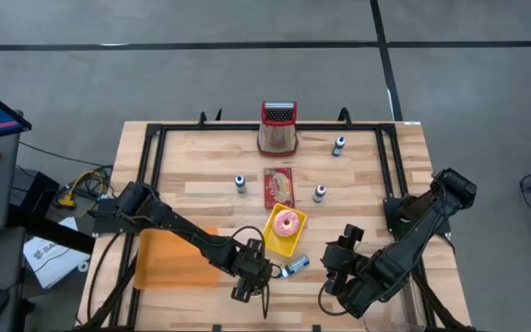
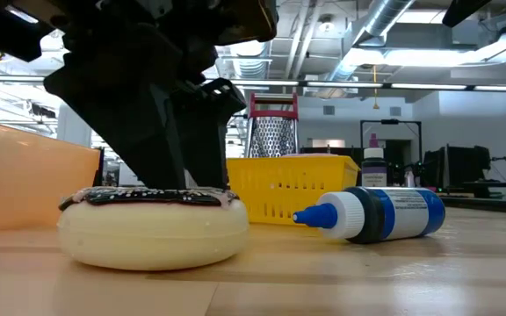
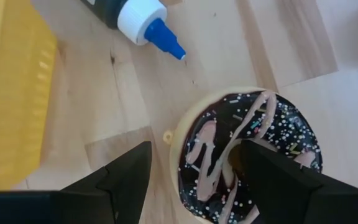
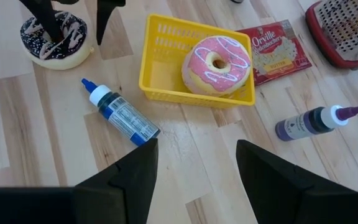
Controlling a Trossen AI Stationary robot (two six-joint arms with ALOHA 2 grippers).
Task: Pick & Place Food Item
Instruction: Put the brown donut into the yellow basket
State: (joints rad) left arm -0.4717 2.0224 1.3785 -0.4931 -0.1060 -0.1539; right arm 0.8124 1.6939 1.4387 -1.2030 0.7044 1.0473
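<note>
- My left gripper [image 3: 194,177] is down over the chocolate donut [image 3: 248,152], near the front edge of the table [image 1: 192,157]. The fingers are spread — one finger [image 3: 278,177] sits in the donut's hole, the other [image 3: 120,180] is outside its rim, above the bare wood.
- In the low view the donut lies flat on the table, and the dark fingers come down on its top.
- I see the yellow basket [image 4: 166,65] just beside this donut, with a pink donut [image 4: 216,62] inside it.
- A blue bottle [image 4: 122,115] lies on its side between the chocolate donut and the basket, touching neither of them.
- My right gripper [image 4: 194,180] hangs above the table on the right side, fingers spread and holding nothing.
- Behind the basket I see a popcorn packet [image 1: 279,187], then a red grater [image 1: 278,126] — both well apart from the left gripper.
- An orange tray [image 1: 169,258] is on the left side, under the left arm.
</note>
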